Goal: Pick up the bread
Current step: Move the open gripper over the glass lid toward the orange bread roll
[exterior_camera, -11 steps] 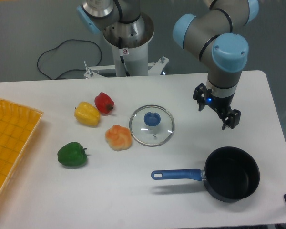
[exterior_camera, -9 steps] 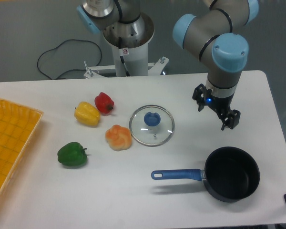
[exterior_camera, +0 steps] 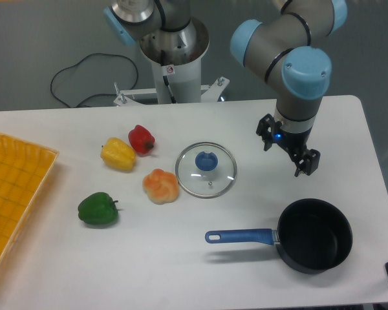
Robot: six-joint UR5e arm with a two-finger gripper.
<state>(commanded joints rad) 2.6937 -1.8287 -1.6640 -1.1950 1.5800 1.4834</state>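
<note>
Bread (exterior_camera: 161, 186): small lumpy orange-and-cream bun, sitting untouched on the white counter (exterior_camera: 181, 258), just left of the glass lid (exterior_camera: 206, 170) and touching or nearly touching its rim.

Tool (exterior_camera: 288, 148): hanging above the right part of the counter, fingers spread apart and carrying nothing. Compared with half a second ago it is sitting slightly further left in the view, the arm's wrist having shifted the same way. Judged: the arm is beginning its travel toward the bread, with most of the crossing yet to be made.

Black saucepan (exterior_camera: 313, 235): lying below and just right of the tool, blue handle pointing left.

Glass lid: resting flat between the tool and the bread, blue knob up; likely to be passed over on the way.

Red pepper (exterior_camera: 141, 139) and yellow pepper (exterior_camera: 118, 154): sitting together up-left of the bread.

Green pepper (exterior_camera: 97, 209): lying down-left of the bread.

Yellow tray (exterior_camera: 13, 187): occupying the left edge.
</note>
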